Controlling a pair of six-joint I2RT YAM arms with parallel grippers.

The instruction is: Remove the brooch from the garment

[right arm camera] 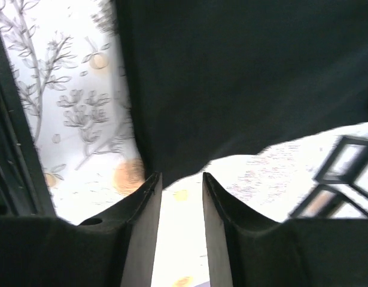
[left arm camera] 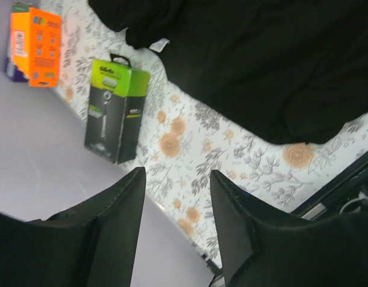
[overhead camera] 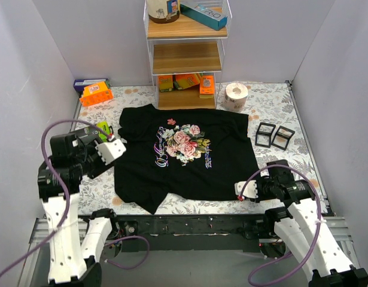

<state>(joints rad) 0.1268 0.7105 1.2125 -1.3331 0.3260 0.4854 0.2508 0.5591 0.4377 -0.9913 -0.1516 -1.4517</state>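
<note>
**Top, left-wrist and right-wrist views.** Nearest the camera, 2 arms rise from the near edge of the table (overhead camera: 279, 101), which is covered in a floral cloth.

The garment (overhead camera: 225, 161), a black T-shirt, lies flat with its rose print facing up and serves as the landmark here.

The left gripper (overhead camera: 113, 147) is just off the garment's collar end. Its jaws stand moderately apart with nothing between them, as the left-wrist view (left arm camera: 176, 176) shows.

The right gripper (overhead camera: 240, 190) is at the garment's near-right hem corner. Its jaws are parted by a narrow gap with nothing between them, and the hem edge lies just beyond the tips (right arm camera: 181, 179).

A wire shelf unit (overhead camera: 185, 60) stands beyond the garment's far side edge. 2 black frames (overhead camera: 274, 136) lie right of the hem. A white roll (overhead camera: 236, 95) sits beyond the far hem corner. An orange box (overhead camera: 97, 92) lies beyond the left sleeve. A green razor box (left arm camera: 115, 110) lies just left of that sleeve.

The brooch (overhead camera: 171, 122), a tiny red-pink pin, sits on the garment's chest, just beyond the rose print, towards the far side edge, well apart from both grippers.
</note>
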